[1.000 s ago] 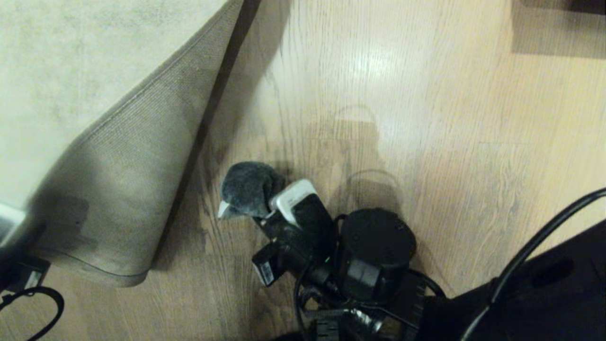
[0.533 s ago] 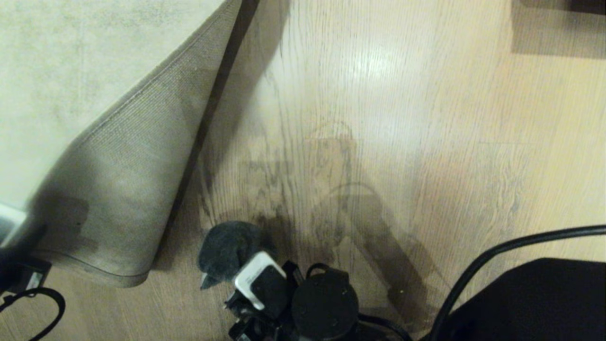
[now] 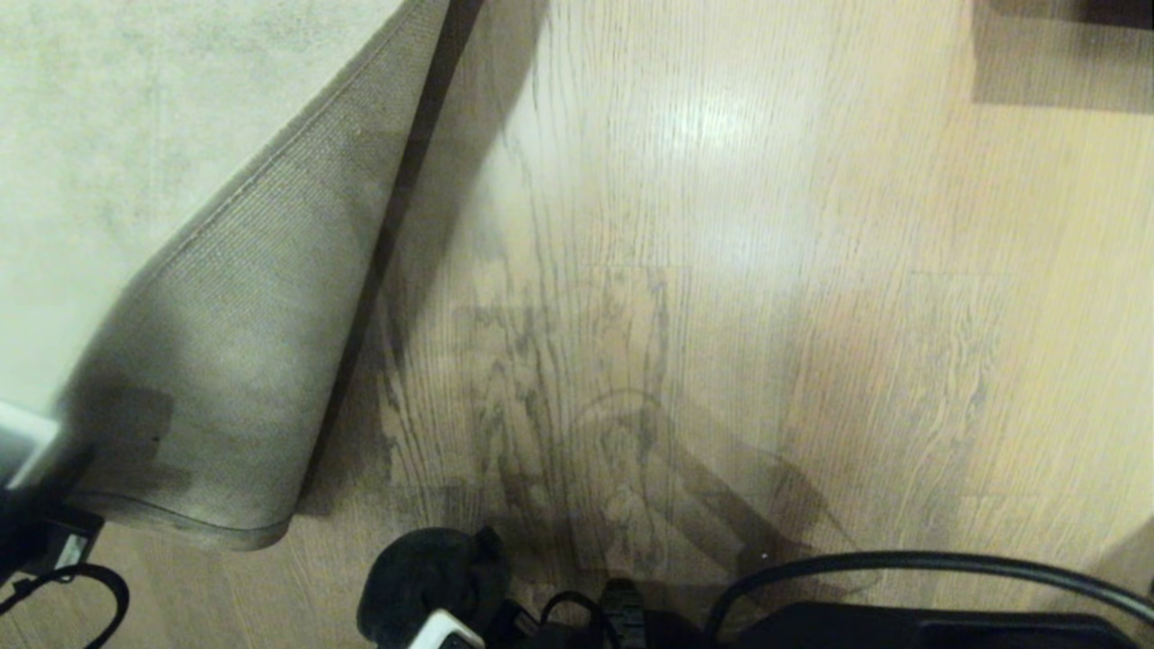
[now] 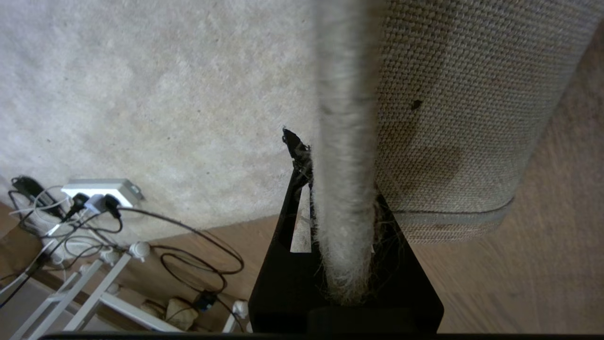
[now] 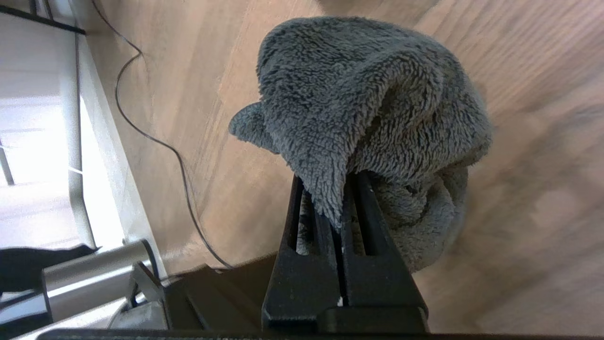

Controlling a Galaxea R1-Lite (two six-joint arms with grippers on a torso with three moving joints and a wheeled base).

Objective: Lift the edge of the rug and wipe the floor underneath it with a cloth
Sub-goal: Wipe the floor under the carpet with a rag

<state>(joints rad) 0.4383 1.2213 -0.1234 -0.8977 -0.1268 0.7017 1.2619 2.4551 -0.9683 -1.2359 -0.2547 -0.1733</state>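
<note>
cloth (image 5: 358,104): fluffy grey terry | rug edge (image 4: 344,141): coarse woven backing | floor (image 3: 721,225): glossy wood

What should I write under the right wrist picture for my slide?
Right gripper shut on the fluffy grey cloth, bunched above the wooden floor.

No text, label, brand, number or sign can be read in any of the views.
</note>
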